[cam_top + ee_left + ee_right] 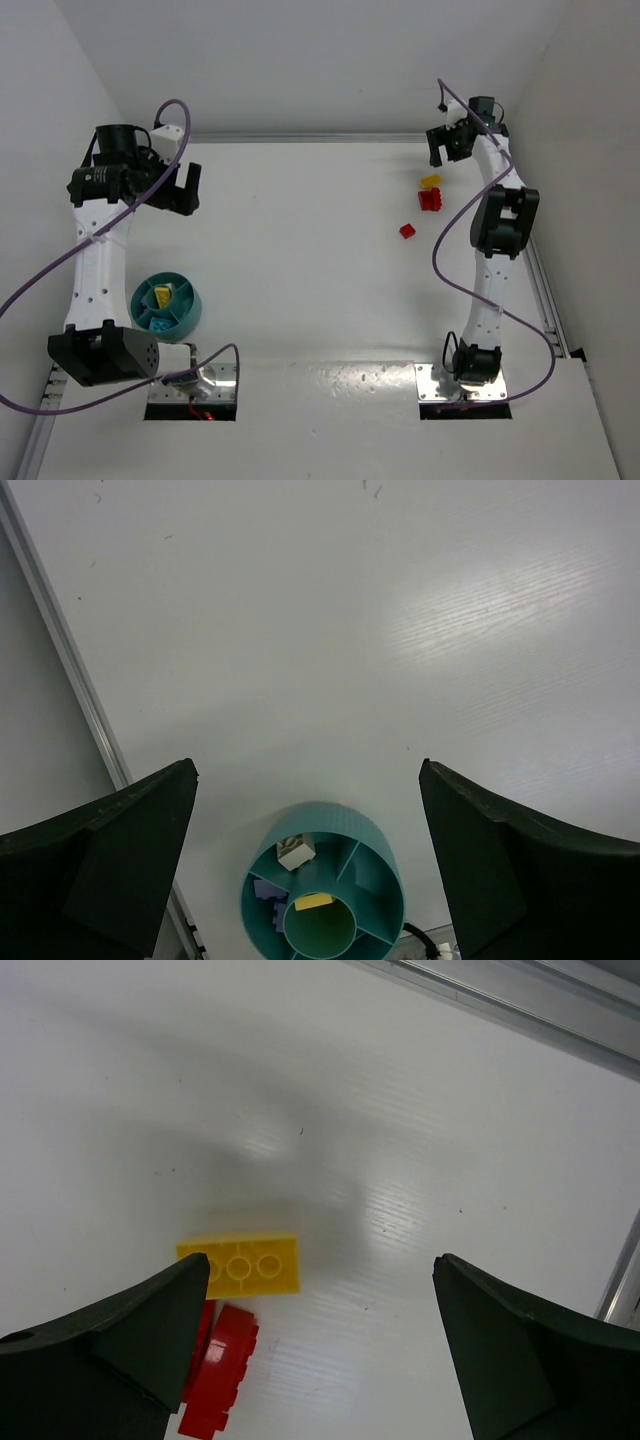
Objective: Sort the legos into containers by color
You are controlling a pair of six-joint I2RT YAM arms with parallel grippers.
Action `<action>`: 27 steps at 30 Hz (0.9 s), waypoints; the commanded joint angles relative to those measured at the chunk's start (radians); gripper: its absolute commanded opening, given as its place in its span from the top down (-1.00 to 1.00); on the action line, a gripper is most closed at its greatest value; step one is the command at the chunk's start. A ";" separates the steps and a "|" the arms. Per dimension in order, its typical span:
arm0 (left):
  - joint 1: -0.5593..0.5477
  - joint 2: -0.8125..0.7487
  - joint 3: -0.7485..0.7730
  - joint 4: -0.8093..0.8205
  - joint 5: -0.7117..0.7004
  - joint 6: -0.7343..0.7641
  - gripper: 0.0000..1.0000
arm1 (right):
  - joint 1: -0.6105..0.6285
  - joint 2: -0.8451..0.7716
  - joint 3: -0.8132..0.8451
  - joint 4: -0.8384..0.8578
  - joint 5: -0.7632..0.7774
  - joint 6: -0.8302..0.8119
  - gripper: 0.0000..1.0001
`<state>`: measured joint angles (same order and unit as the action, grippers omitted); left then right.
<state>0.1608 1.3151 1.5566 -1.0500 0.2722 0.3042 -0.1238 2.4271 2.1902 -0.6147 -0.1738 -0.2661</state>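
Yellow lego [240,1263] lies under right gripper [322,1260], beside one finger; jaws wide, empty. Left gripper [305,770] spread, empty, above teal bowl [325,812] holding yellow brick [313,901] and blue bricks [268,890].

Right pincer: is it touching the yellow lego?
Apart. The top view shows bare table between the right pincer and the yellow lego; its jaws stand open.

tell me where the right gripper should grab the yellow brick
Pinch the yellow brick across its two long sides, on the half away from the red brick, coming straight down. It lies flat with its studs down, so the sides are upright and parallel. The red brick crowds one long side at one end, while the other end looks free. The right gripper is open.
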 commanded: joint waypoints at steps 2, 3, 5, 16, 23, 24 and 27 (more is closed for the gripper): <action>-0.014 0.003 0.000 0.013 0.004 -0.027 -0.99 | -0.014 0.040 0.080 -0.100 -0.140 -0.004 -0.89; -0.023 0.003 0.000 0.013 0.004 -0.027 -0.99 | -0.014 0.040 0.080 -0.100 -0.156 0.008 -0.89; -0.023 0.003 0.000 0.013 0.004 -0.037 -0.99 | -0.014 0.049 0.068 -0.100 -0.179 0.051 -0.89; -0.023 0.012 0.000 0.013 0.004 -0.066 -0.99 | -0.102 0.104 0.068 -0.080 -0.325 0.201 -0.32; -0.041 0.021 0.000 0.013 0.013 -0.085 -0.99 | -0.143 0.113 0.068 -0.080 -0.383 0.211 -0.19; -0.041 0.030 0.000 0.013 0.013 -0.094 -0.99 | -0.143 0.124 0.068 -0.080 -0.392 0.211 -0.16; -0.050 0.039 0.000 0.013 0.013 -0.105 -0.99 | -0.152 0.124 0.068 -0.080 -0.437 0.211 -0.16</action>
<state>0.1238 1.3499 1.5539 -1.0523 0.2737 0.2317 -0.2836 2.5366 2.2337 -0.7162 -0.5282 -0.0666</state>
